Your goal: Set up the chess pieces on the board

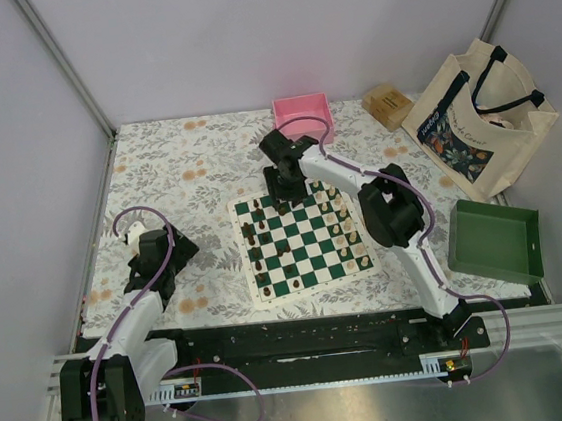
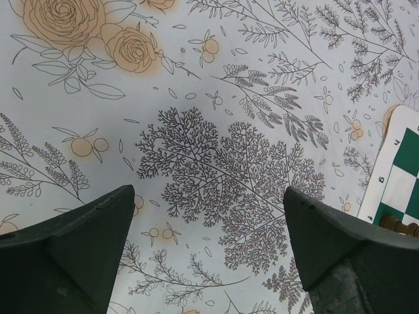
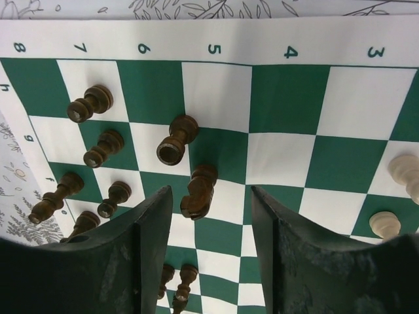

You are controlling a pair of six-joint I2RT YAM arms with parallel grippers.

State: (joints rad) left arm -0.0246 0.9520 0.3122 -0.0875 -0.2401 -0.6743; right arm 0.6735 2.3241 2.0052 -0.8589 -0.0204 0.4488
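Right gripper point(image 3: 211, 197): fingers spread, straddling dark knight point(image 3: 198, 190) toward 11 o'clock of board point(image 3: 281, 98). Knight judged light, rigid, smooth, easily toppled; grip mid-body. Left gripper point(image 2: 208, 196): fingers spread, empty, above tabletop point(image 2: 196, 65).

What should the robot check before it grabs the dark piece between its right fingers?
1. Dark piece sits inside the right hand: ok.
2. Piece centred in that gap: not ok, it is nearer one finger.
3. Small dark piece beside that finger is out of the way: cannot tell.
4. Left hand off the board, open: ok.
5. Piece standing straight: cannot tell.
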